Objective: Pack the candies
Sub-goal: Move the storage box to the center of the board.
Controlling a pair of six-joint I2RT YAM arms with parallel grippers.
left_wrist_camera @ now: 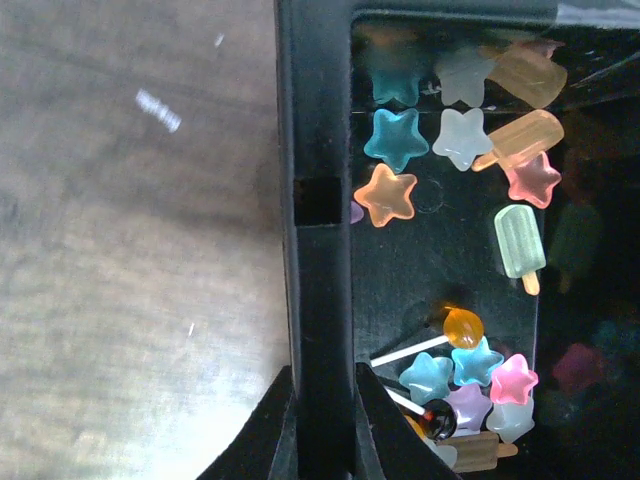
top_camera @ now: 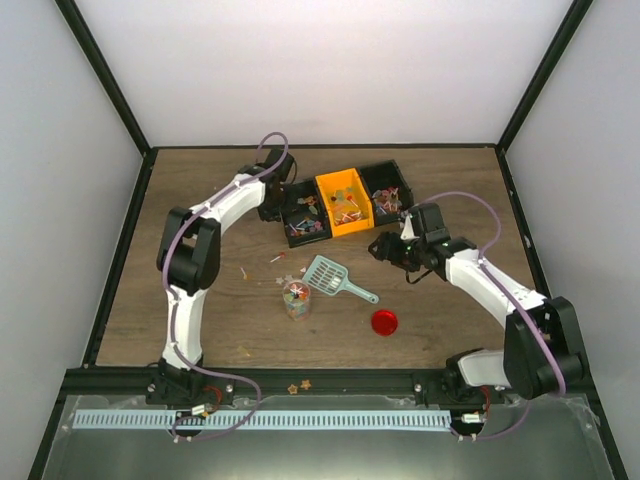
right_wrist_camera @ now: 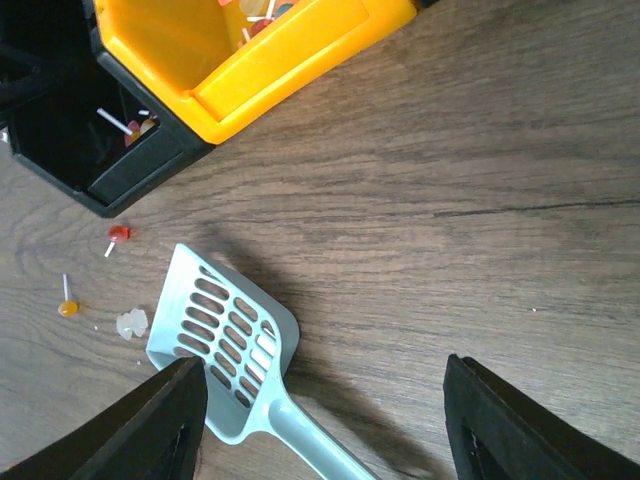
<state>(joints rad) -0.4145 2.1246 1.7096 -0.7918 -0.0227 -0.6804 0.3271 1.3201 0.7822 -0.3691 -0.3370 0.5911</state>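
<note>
Candies (left_wrist_camera: pixel 390 138), small stars, lollipops and popsicle shapes in mixed colours, lie in the left black bin (top_camera: pixel 305 218). More fill the yellow bin (top_camera: pixel 345 200), the right black bin (top_camera: pixel 388 190) and a clear jar (top_camera: pixel 296 298). My left gripper (left_wrist_camera: pixel 322 425) is shut on the black bin's wall (left_wrist_camera: pixel 318 250), one finger inside and one outside. My right gripper (right_wrist_camera: pixel 322 385) is open and empty above the table, just right of the teal scoop (right_wrist_camera: pixel 225 345). The scoop lies flat with its handle to the right. Loose candies (right_wrist_camera: pixel 118 233) lie on the wood left of the scoop.
A red round lid (top_camera: pixel 384 322) lies on the table in front of the scoop handle. The yellow bin's corner (right_wrist_camera: pixel 260 60) and a black bin corner (right_wrist_camera: pixel 90 160) show at the top of the right wrist view. A few candies (top_camera: pixel 298 385) lie near the front edge.
</note>
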